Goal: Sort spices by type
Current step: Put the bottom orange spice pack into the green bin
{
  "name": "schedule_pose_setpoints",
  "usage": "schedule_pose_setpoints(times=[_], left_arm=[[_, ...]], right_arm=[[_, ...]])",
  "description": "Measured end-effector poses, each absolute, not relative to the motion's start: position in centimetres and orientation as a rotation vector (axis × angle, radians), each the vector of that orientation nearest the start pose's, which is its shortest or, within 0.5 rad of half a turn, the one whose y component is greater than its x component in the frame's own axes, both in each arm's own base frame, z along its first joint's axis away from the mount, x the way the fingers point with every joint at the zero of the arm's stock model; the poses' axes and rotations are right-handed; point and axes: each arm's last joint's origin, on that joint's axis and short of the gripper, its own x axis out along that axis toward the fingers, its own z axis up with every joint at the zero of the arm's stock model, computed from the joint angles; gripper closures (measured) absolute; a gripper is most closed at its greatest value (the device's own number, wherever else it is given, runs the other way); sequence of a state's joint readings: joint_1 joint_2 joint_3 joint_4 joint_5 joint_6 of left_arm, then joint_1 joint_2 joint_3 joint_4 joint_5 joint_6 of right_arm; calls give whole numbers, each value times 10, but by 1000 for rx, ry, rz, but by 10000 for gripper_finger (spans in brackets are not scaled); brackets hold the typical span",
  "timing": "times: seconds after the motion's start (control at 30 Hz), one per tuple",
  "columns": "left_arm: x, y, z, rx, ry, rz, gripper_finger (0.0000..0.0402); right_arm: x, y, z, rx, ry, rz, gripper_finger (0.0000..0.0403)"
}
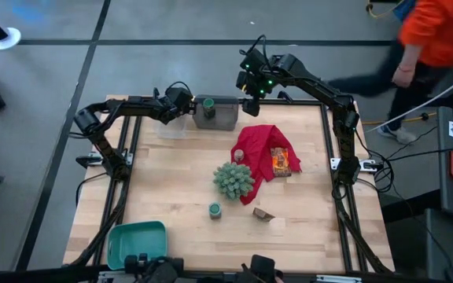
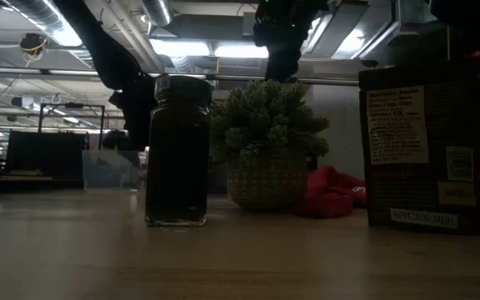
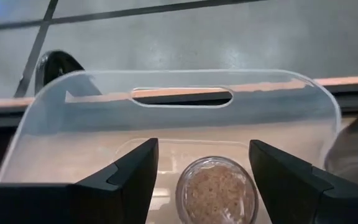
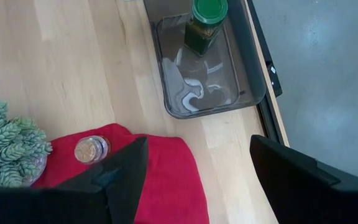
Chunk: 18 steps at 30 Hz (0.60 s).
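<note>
one tan jar (image 3: 217,190) sits between your left gripper's (image 3: 202,177) spread fingers, inside the clear bin (image 3: 73,118). lift straight up so you clear its wall. your right gripper (image 4: 194,177), also spread, hovers above the red cloth (image 4: 166,168).

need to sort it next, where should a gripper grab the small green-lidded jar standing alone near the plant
Probably the small green-lidded glass jar is best gripped around its straight body just under the lid, coming from straight above: it stands upright with bare wooden table around it.

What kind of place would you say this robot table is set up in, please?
Probably a lab or industrial workshop: a bare grey concrete floor surrounds the light wooden table, exposed ceiling ducts run above, and loose cables trail beside it.
</note>
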<state>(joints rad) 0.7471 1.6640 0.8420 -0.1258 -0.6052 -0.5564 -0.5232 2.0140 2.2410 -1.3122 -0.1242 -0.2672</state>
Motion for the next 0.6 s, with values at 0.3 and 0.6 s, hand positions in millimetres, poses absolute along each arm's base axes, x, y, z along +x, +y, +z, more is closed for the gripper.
schedule_pose_setpoints(times=[0.3,0.6], left_arm=[[213,211,190,-444,591,1377,167],[202,182,231,-398,604,1188,167]], right_arm=[[348,-197,368,122,1108,-208,123],[344,-191,366,178,1155,-144,123]])
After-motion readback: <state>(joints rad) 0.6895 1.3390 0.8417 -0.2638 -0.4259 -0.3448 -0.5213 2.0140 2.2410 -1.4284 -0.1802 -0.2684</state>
